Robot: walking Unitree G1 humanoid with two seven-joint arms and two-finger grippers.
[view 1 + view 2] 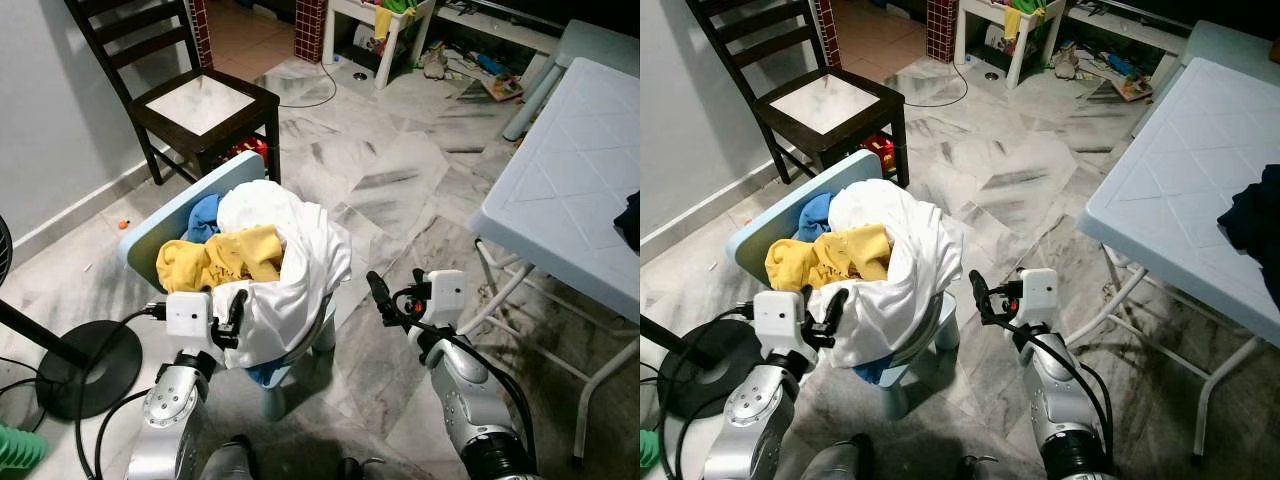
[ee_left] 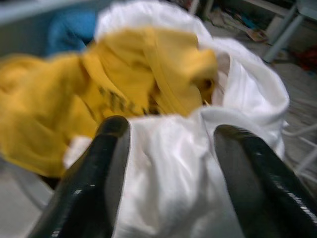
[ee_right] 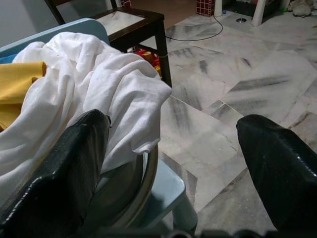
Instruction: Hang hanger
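Note:
A pile of clothes sits on a small light-blue chair [image 1: 165, 218]: a white garment [image 1: 290, 270] draped over the front, a yellow one [image 1: 220, 258] behind it and a blue one [image 1: 203, 215] at the back. No hanger can be made out. My left gripper [image 1: 236, 312] is open at the pile's near left edge. In the left wrist view its fingers [image 2: 106, 163] stand on either side of a white fold [image 2: 168, 168]. My right gripper [image 1: 381, 299] is open, hanging just right of the chair over the floor, holding nothing.
A dark wooden chair [image 1: 200, 105] stands behind the pile by the wall. A light-blue folding table [image 1: 570, 180] fills the right side, with a dark cloth [image 1: 630, 220] on it. A black fan base [image 1: 85, 365] and cables lie at the left. The marble floor [image 1: 400, 190] runs between chair and table.

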